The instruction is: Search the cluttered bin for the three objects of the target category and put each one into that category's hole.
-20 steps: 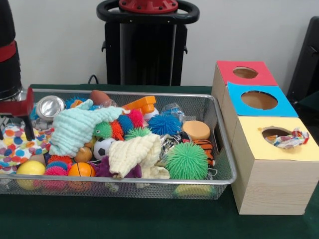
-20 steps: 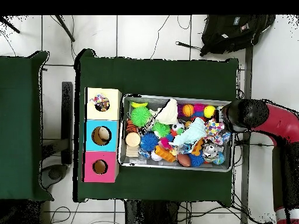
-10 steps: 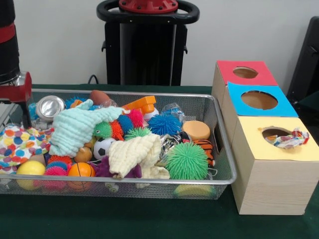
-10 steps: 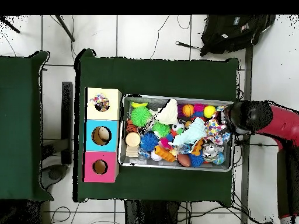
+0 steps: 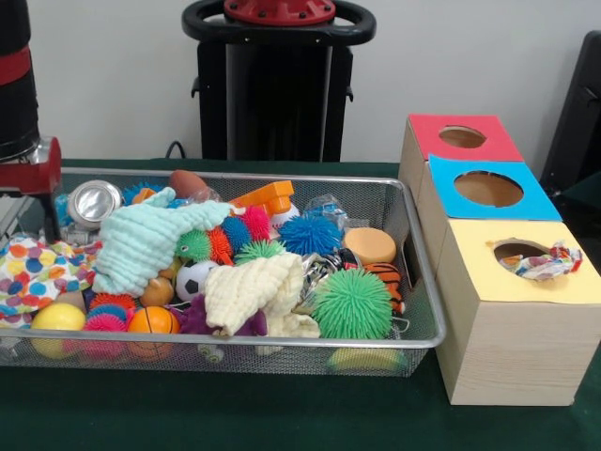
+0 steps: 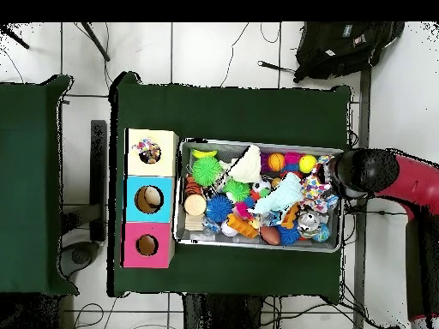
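At the far left of the front view, the red and black arm (image 5: 17, 103) is hanging over the left end of the wire bin (image 5: 413, 272), and its tool (image 5: 28, 183) is sitting just above the polka-dot cloth (image 5: 38, 272); whether the tool is open or closed cannot be told, and nothing is seen hanging from it. The bin is resting on the green surface (image 5: 235, 413). Below the cloth, a yellow ball (image 5: 58, 318) and an orange ball (image 5: 152, 320) are lying against the bin's near wall. Behind them a shiny metal can (image 5: 94, 201) is lying at the far wall. A mint-green cloth (image 5: 141, 242) is spreading across the pile, and a small soccer ball (image 5: 194, 279) is peeking out beside a cream cloth (image 5: 252, 293). A blue spiky ball (image 5: 310, 235) is sitting further back, and a big green spiky ball (image 5: 352, 303) is lying near the bin's right end.

To the right, the wooden box (image 5: 512, 329) is standing just beside the bin, showing a red-topped hole (image 5: 462, 137), a blue-topped hole (image 5: 488, 189) and a yellow-topped hole (image 5: 519, 250). A patterned cloth (image 5: 543, 264) is sticking out of the yellow-topped hole, partly inside it.
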Robot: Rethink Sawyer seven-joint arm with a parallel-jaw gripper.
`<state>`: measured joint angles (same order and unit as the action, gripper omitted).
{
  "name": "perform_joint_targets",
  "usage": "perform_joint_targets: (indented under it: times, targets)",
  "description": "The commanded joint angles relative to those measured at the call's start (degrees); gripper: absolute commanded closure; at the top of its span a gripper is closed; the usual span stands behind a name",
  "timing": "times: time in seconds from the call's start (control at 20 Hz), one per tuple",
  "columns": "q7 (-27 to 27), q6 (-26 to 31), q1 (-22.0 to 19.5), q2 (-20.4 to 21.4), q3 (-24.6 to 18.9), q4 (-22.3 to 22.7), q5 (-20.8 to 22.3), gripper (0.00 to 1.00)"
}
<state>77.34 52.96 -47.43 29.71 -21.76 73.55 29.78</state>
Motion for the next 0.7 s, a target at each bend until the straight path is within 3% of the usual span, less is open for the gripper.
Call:
perform_joint_targets:
  times: [0.05, 0.7]
  targets:
    - [-8.3, -1.8, -0.8, -2.1, -1.4, 5.0, 2.9, 0.00]
    - [-9.9, -4.6, -2.4, -8.8, -3.0, 1.4, 3.6, 0.00]
